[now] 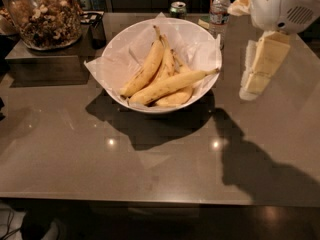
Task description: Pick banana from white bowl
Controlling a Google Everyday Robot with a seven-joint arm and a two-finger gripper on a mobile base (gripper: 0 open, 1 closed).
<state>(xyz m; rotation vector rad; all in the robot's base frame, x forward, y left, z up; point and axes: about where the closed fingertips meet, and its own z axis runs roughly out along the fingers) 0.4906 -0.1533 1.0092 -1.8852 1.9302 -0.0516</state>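
The white bowl, lined with crinkled white paper, stands on the grey table at centre back. It holds several yellow bananas. The banana, the longest and nearly straight one, lies across the front of the pile with its thin stem pointing right towards the rim. Two shorter bananas lean behind it and one lies under it. My gripper hangs from the white arm at the upper right. It points down, is just to the right of the bowl, above the table, and holds nothing.
A glass jar of nuts stands on a low grey block at the back left, with a black cup beside it. A green can and a water bottle stand behind the bowl. The table's front edge runs along the bottom.
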